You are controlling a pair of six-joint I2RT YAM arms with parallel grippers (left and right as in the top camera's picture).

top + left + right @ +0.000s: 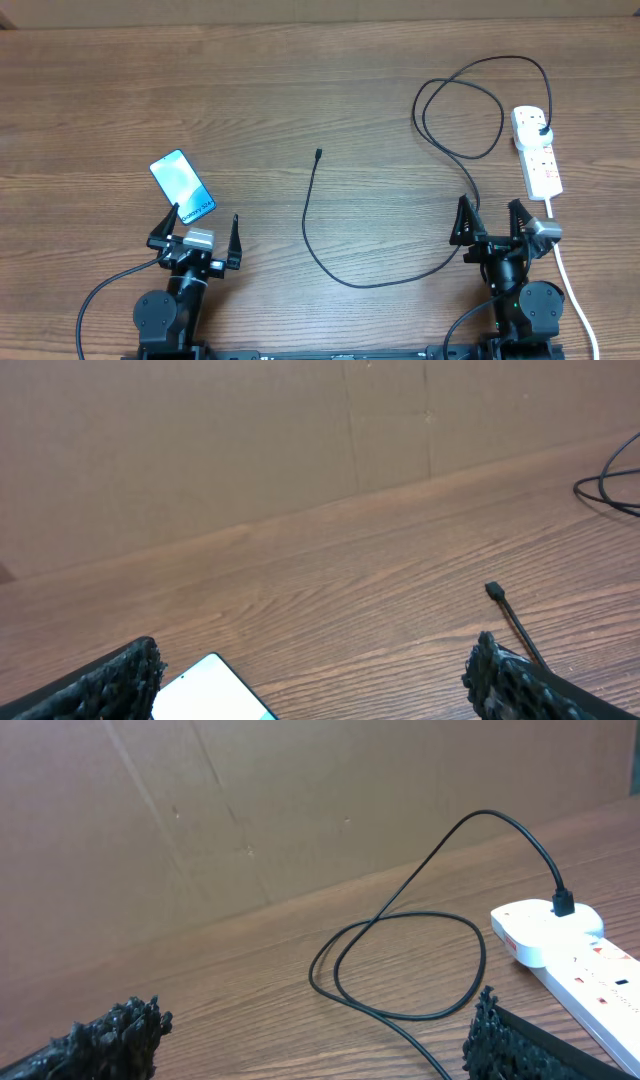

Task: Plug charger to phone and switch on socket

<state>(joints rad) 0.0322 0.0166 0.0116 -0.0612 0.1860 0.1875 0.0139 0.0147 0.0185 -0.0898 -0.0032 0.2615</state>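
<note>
The phone lies screen up at the left, just beyond my left gripper, which is open and empty; its corner shows in the left wrist view. The charger's black cable curves across the middle, its connector tip free on the wood, also in the left wrist view. Its black plug sits in the white socket at the right, seen in the right wrist view. My right gripper is open and empty, near the socket's near end.
The socket's white cord runs down the right side past my right arm. The black cable makes loops left of the socket, also in the right wrist view. A brown cardboard wall stands behind the table.
</note>
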